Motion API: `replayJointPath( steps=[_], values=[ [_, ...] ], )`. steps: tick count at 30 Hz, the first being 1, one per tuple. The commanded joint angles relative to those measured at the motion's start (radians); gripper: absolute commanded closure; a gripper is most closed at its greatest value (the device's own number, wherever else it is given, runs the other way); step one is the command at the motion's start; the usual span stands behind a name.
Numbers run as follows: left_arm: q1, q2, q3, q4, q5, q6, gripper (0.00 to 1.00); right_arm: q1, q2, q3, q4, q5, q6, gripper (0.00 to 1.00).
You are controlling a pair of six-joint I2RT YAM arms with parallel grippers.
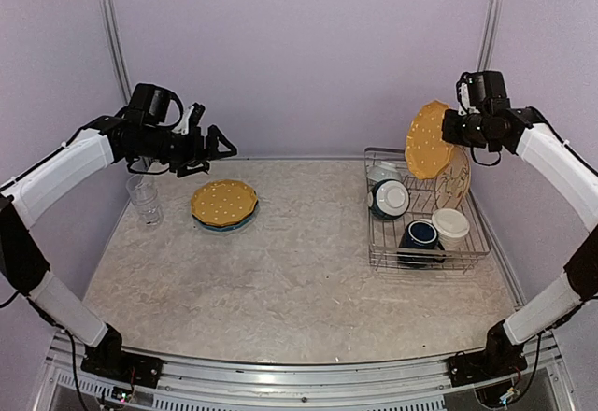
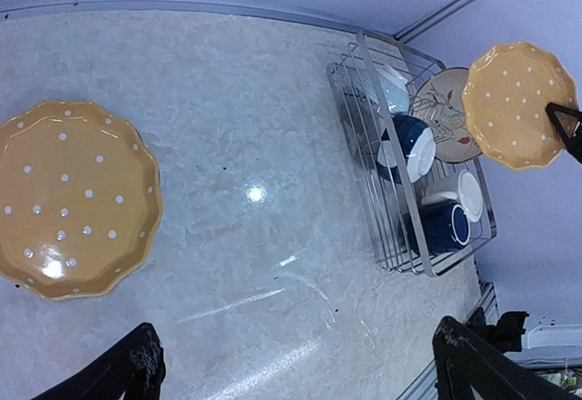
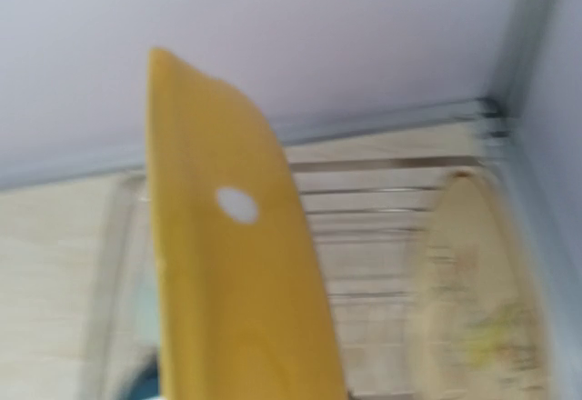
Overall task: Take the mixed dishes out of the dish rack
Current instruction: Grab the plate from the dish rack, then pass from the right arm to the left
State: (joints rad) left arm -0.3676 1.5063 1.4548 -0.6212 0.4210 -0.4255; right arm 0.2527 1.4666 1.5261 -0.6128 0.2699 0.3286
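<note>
Speckled grey tabletop [image 1: 280,271] carries the rectangular silver wire dish rack [image 1: 383,243], above which the right gripper [image 1: 448,133] clamps a scalloped orange-yellow white-dotted plate [image 1: 427,140] upright, while the left gripper [image 1: 217,145] hangs with its fingers wide apart.

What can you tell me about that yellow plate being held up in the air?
The yellow plate is round, scalloped at the rim, dotted white, and glossy like glazed pottery. It is held on edge above the back of the wire rack, apparently clear of it. The right arm's jaws clamp its edge.
</note>
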Motion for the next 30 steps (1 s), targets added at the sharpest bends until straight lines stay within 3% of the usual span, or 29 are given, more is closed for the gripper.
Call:
replayJointPath(
  steps=[1,7,12,21,30],
  values=[
    [-0.008,0.039,0.023,0.02,0.164,-0.034,0.01,0.004,-0.126,-0.09,0.259,-0.283,0.162,1.0],
    [-0.009,0.106,-0.001,0.131,0.451,-0.124,0.01,0.029,-0.136,-0.274,0.581,-0.604,0.365,1.0],
    [-0.03,0.151,-0.028,0.221,0.566,-0.196,0.02,0.122,-0.09,-0.358,0.769,-0.671,0.482,1.0],
    [-0.082,0.231,-0.028,0.249,0.619,-0.24,0.1,0.268,0.042,-0.347,0.965,-0.721,0.585,1.0],
    [-0.088,0.249,-0.02,0.232,0.612,-0.227,0.35,0.339,0.125,-0.32,1.053,-0.743,0.629,1.0]
  ],
)
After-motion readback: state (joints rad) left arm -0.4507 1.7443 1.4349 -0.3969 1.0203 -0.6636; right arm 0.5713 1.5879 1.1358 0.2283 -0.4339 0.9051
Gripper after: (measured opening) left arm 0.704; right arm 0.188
